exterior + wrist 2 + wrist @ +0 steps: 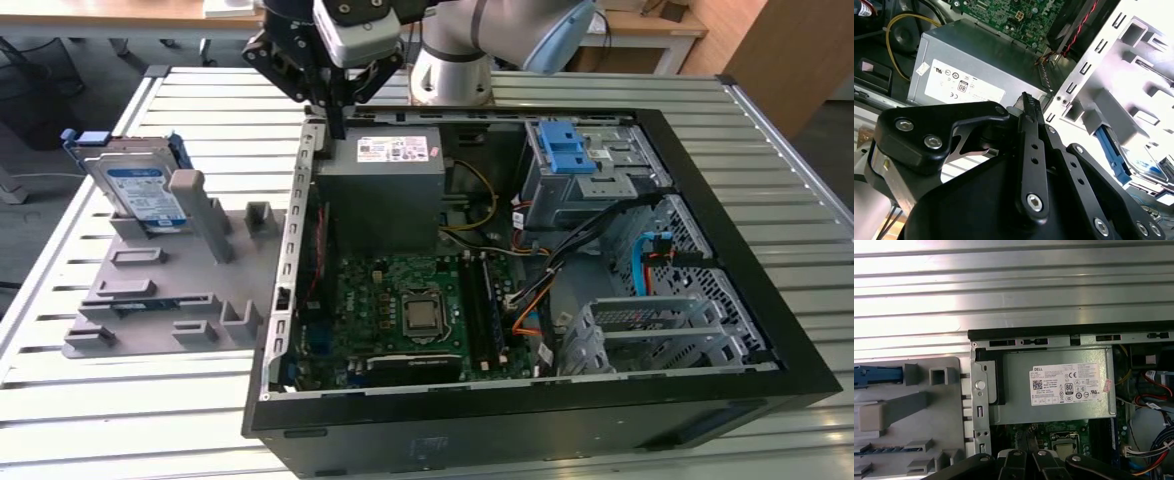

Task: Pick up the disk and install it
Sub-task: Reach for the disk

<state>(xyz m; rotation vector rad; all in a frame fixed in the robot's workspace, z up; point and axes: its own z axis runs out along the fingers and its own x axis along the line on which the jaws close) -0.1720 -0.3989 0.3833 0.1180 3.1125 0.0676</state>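
**Gripper (336, 127) empty at case corner, disk parked in stand**

Fingertips are pressed together with nothing between them; in the second wrist view the gripper (1027, 100) tapers to one closed black point. In the exterior view it hangs tip-down over the case (534, 402), at the eleven o'clock corner, just above the wall beside the power supply (380, 190). The first wrist view looks straight down past the gripper (1026, 442) onto the power supply (1054, 390) and its white sticker, with the motherboard (1064, 432) just beyond.

The disk (140, 190) stands upright on edge in a grey stand (160, 290), out at ten o'clock from the case and well apart from the gripper. Its label faces the exterior camera, and the blue carrier frames it. In the first wrist view the disk (876, 375) shows as a thin blue edge; in the second wrist view the disk (1114, 150) sits past the case wall.

Stand and case both rest on a slatted metal table (134, 420). Inside the case, a metal cage (594, 180) with a blue latch (567, 150) sits at one o'clock.
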